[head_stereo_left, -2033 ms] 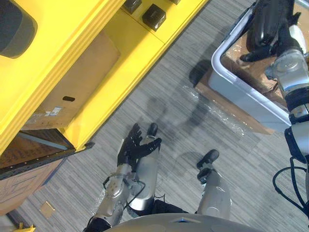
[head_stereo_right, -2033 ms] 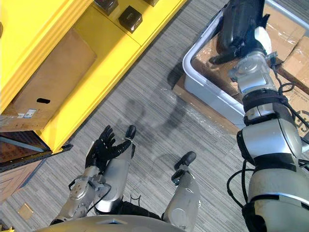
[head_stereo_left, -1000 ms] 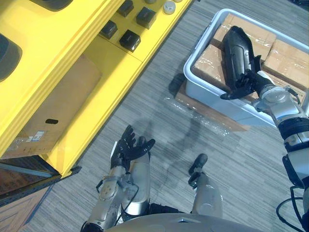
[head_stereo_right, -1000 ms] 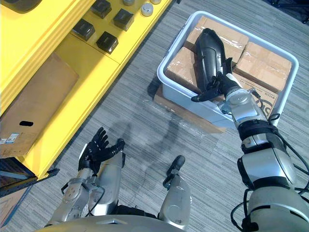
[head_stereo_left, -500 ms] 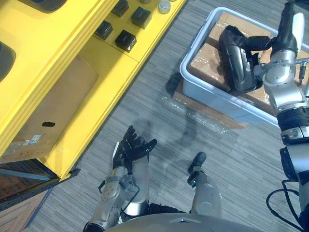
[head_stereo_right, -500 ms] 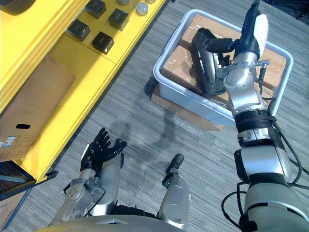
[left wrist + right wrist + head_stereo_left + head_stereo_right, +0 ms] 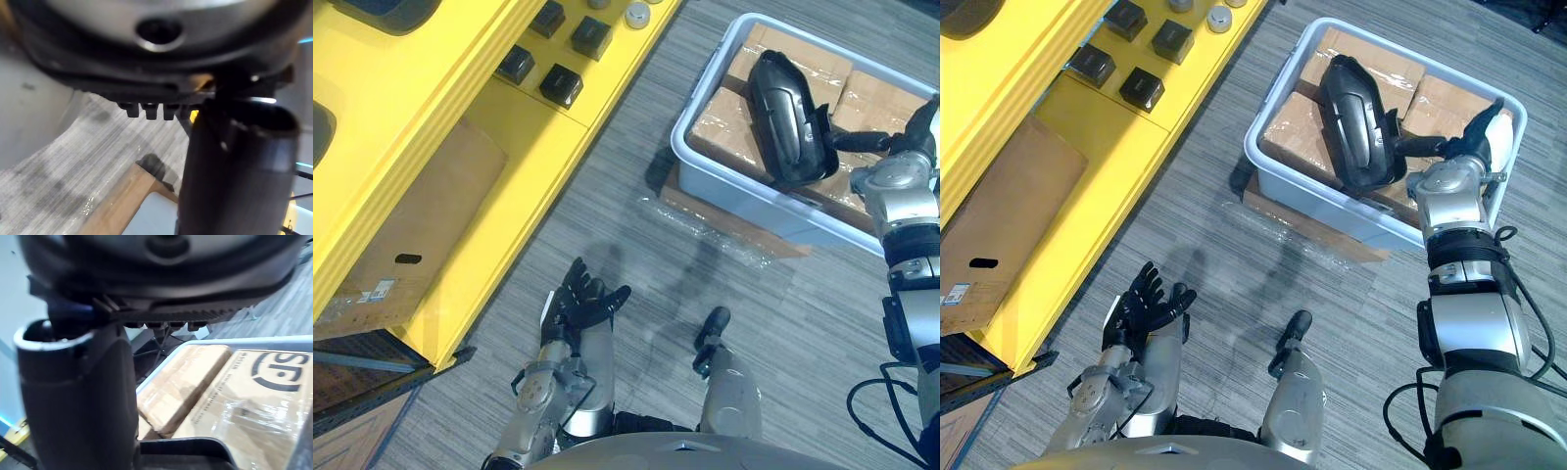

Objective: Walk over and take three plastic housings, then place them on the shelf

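A black plastic housing (image 7: pixel 783 113) lies on taped cardboard boxes (image 7: pixel 1288 137) inside a pale grey bin (image 7: pixel 744 191) at the upper right. My right hand (image 7: pixel 1459 147) reaches in from the right, open, its thumb reaching to the housing's right edge and its straight fingers pointing away. The right wrist view looks past that hand at the boxes (image 7: pixel 195 377). My left hand (image 7: pixel 576 302) hangs open, palm up, low over the carpet at the lower left. The yellow shelf (image 7: pixel 509 157) runs along the left side.
Small black blocks (image 7: pixel 558 83) and a round silver part (image 7: pixel 636 15) sit on the shelf's middle level. A cardboard box (image 7: pixel 411 225) fills the level below. Dark rounded shapes (image 7: pixel 391 10) lie on the shelf top. The bin stands on flat cardboard and plastic film (image 7: pixel 715 230).
The camera has shifted. My right hand has risen and turned, and is now beside the housing. The left hand has stayed in place.
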Robot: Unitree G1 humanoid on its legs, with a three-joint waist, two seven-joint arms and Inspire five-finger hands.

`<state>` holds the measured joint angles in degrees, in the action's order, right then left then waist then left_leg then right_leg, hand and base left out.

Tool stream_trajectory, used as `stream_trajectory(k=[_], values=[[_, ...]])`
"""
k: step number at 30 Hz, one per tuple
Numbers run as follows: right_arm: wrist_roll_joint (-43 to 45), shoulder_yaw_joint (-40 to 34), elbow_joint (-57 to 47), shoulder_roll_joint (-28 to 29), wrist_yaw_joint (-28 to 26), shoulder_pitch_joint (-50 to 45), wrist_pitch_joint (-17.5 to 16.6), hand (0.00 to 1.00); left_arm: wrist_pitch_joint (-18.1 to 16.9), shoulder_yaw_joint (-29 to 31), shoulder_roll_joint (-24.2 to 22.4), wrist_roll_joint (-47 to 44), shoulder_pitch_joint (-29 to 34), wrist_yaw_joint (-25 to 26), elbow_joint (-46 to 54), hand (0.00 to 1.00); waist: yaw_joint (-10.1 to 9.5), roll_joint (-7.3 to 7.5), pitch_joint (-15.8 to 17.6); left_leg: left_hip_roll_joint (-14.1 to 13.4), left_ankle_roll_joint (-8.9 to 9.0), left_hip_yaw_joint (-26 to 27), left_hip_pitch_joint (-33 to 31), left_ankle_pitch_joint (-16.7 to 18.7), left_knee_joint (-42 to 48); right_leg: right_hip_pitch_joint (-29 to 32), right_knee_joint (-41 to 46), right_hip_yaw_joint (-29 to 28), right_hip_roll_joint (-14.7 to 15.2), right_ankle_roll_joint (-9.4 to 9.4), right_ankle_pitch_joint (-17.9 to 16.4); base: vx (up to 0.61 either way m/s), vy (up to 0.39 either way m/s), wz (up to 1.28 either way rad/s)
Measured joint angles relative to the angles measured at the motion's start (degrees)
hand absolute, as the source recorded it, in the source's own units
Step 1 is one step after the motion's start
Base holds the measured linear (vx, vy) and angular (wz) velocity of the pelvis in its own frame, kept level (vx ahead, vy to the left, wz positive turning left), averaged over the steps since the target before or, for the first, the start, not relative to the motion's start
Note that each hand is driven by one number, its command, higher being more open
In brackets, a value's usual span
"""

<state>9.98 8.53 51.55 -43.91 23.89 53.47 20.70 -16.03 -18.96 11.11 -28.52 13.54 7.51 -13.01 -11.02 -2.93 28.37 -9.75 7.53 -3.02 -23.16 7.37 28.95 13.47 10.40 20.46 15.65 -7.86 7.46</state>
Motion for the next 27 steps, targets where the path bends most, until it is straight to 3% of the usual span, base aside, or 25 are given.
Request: stream_trajectory(k=[7,13,14,17,22,27], values=[[4.52,0.01,7.94,-2.84,-6.26,1.87,0.38,1.0,-0.02,-1.04,-0.47,2.41,-0.76,0.73,-0.07,1.0,0.04,-0.9,0.47,-0.42,-0.25,0.0,-2.48,1.55,2.88,0.82,-1.03,-0.27,-0.56,-0.36,0.69,0.0,0.063,-0.04],[4.1,-0.12,17.38,-5.35,-11.38,5.12,-0.23,1.0,-0.03,-4.01,-2.25,2.37,-4.89,2.43,-2.83,1.0,-1.49,-4.81,1.2,-0.37,-0.53,-0.35,-6.47,1.95,4.82,3.79,-1.27,-0.2,-0.68,-0.51,1.49,0.0,0.057,-0.02],[2.96,-0.03,17.48,-5.42,-11.08,5.52,-0.34,0.0,-0.11,-4.61,-2.36,2.36,-5.31,2.96,-2.88,1.0,-1.6,-5.32,1.25,-0.31,-0.55,-0.38,-7.17,1.97,5.02,4.49,-1.03,-0.27,-0.61,-0.55,1.53,0.01,0.063,0.01],[0.64,0.21,18.23,-8.06,-10.9,6.39,-0.23,0.0,-0.2,-6.97,-2.48,2.36,-7.22,4.32,-4.01,1.0,-2.94,-6.74,1.38,0.16,-0.62,-0.45,-7.67,1.97,5.04,5.49,-0.01,-0.22,-0.01,-0.54,1.47,0.0,0.053,0.02],[-2.94,4.04,19.82,-13.36,-8.52,7.23,0.2,0.0,-1.67,-8.73,-3.13,2.15,-8.97,4.99,-5.58,1.0,-4.35,-7.7,0.86,1.46,-1.33,-0.43,-10.27,1.62,4.58,8.4,0.65,0.12,1.44,-0.41,1.28,-0.04,0.048,0.05],[-6.05,6.75,20.9,-17.21,-8.15,7.1,-0.03,0.0,-2.51,-10.46,-3.4,2.06,-9.49,4.59,-7.53,1.0,-4.57,-9.33,-0.25,2.47,-1.05,-1.26,-10.44,0.52,2.09,9.01,0.6,1.64,2.29,-0.07,1.1,0.01,0.015,0.1]])
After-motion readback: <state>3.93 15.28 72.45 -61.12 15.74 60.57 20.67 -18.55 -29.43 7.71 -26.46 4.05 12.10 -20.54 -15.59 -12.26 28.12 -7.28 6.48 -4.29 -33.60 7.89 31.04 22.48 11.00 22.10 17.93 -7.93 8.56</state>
